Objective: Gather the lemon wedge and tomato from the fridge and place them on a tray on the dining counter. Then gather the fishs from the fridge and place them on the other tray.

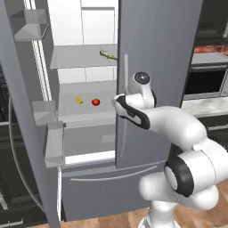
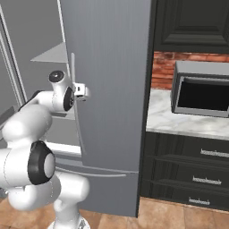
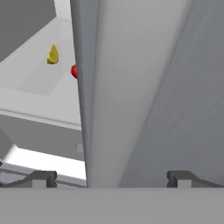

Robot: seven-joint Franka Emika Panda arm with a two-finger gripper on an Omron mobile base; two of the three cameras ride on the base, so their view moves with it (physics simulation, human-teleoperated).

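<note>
The fridge [image 1: 156, 67] has its left door swung open and its right door shut. The gripper [image 3: 111, 178] stands wide, empty, its fingertips either side of the right door's left edge by the handle [image 1: 126, 73]. On a middle shelf [image 1: 84, 107] lie the lemon wedge [image 1: 79, 99] and, just right of it, the tomato [image 1: 95, 102]. A fish [image 1: 107, 54] lies on the shelf above.

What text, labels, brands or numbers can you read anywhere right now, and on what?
None. The fridge doors and shelves are plain, with no brand mark. The microwave shows no legible label. The lemon wedge, tomato and fish carry no markings.
</note>
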